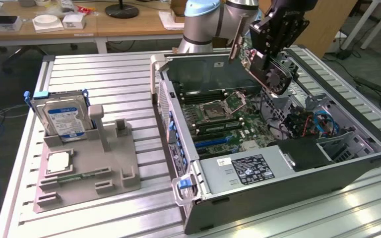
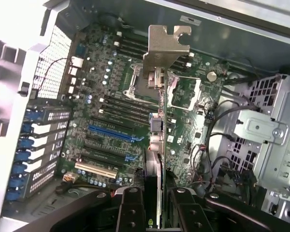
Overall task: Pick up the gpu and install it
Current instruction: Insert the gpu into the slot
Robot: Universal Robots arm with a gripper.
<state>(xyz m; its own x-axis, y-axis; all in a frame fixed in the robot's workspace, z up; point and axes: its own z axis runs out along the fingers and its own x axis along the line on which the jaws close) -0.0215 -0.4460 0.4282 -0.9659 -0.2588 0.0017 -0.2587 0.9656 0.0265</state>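
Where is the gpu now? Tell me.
Exterior view's right: the gpu hangs clamped between the fingers, above the motherboard in the open computer case, not yet seated.

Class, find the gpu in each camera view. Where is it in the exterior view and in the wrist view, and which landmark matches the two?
Exterior view: the gpu hangs tilted in the gripper, above the open case, toward the exterior view's right.
Wrist view: the gpu is edge-on between the fingers, its bracket end out over the motherboard.
Shared landmark: the blue slot.
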